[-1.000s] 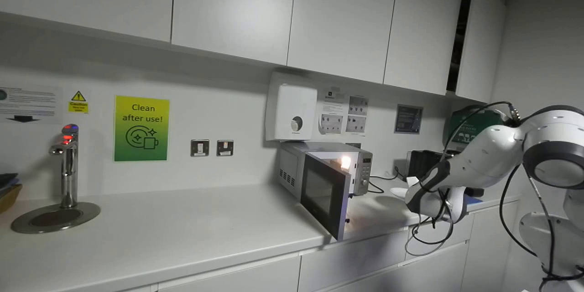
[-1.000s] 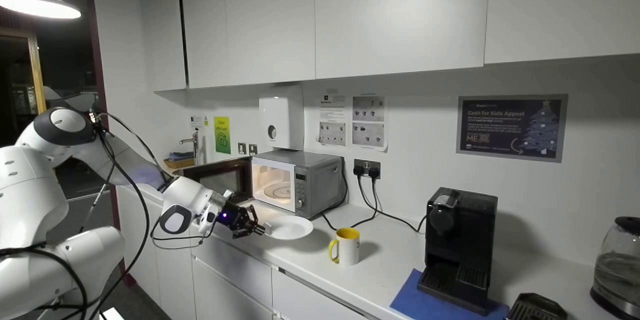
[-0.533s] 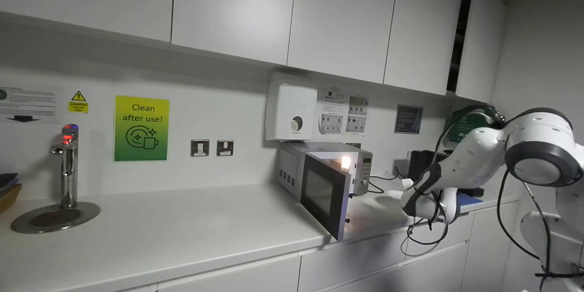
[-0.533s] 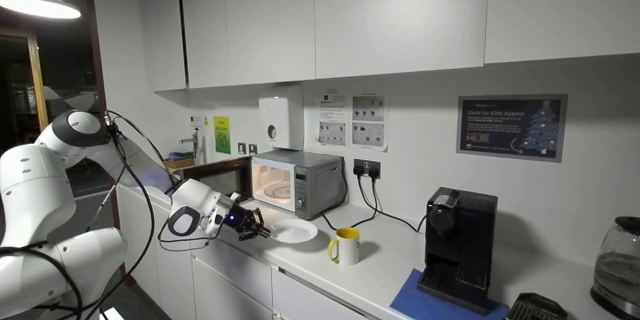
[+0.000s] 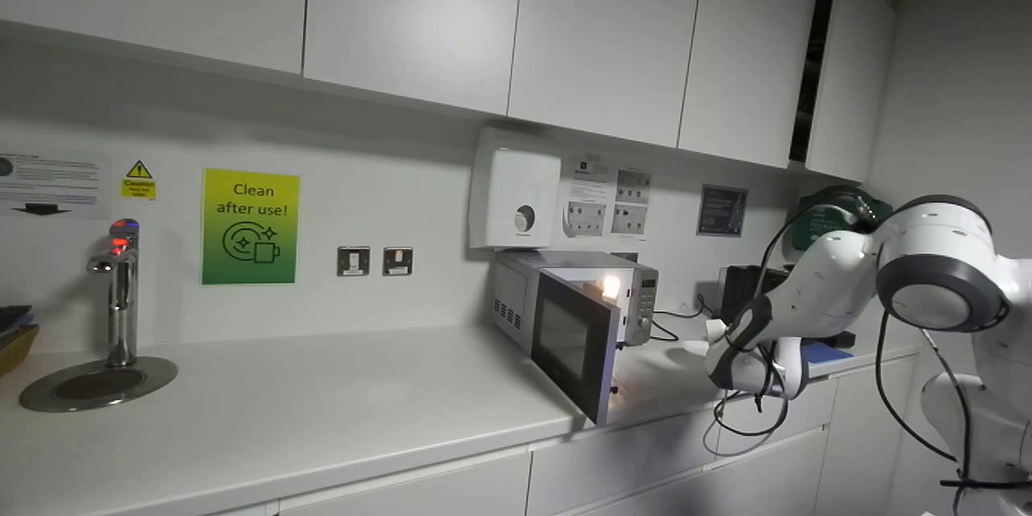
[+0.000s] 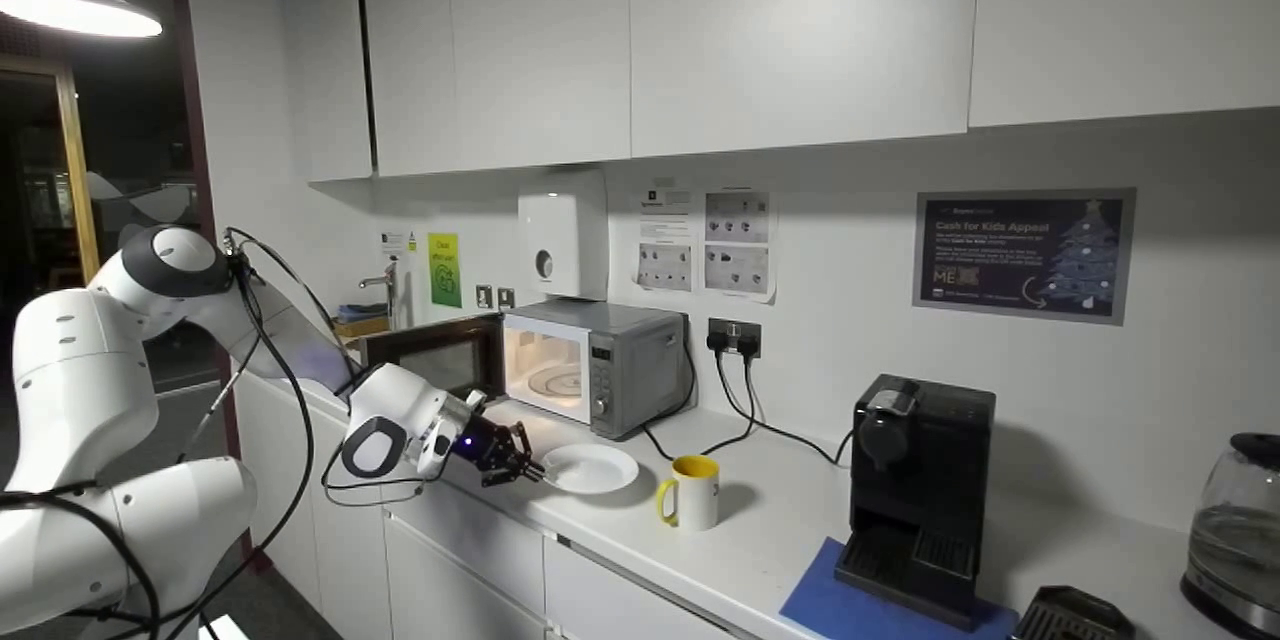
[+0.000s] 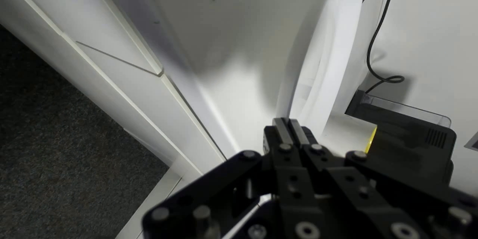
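We judge the plate (image 6: 598, 470) light, stiff and slippery, best held at its rim, where the fingers (image 7: 282, 131) apparently pinch it.

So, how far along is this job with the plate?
Looks done: the grasp, with the gripper shut on the rim of the white plate. In hand: holding the plate, which seems to hang above the counter near the open microwave and the yellow-handled mug. Left, probably: setting it down and letting go, since the jaws are closed on it.
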Robot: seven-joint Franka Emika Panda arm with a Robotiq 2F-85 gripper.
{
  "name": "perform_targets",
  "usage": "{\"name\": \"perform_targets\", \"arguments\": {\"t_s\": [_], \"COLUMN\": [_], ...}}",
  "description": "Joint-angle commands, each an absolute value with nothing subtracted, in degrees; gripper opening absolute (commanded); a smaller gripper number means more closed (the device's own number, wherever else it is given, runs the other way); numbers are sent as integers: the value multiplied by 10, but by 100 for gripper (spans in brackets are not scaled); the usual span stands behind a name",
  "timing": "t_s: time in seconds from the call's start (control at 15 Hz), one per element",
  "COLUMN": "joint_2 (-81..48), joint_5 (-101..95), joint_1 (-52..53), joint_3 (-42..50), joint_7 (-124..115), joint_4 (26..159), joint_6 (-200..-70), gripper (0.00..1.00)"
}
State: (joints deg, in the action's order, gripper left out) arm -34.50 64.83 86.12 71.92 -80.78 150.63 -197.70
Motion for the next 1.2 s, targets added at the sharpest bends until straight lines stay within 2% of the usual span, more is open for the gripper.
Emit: {"name": "perform_targets", "arguments": {"t_s": [0.0, 1.13], "joint_2": [-368, -444], "joint_5": [624, 593], "joint_1": [828, 756], "joint_3": [704, 643], "joint_7": [-844, -932], "joint_4": [1489, 1446], "joint_6": [-1993, -1993], "gripper": [1, 1]}}
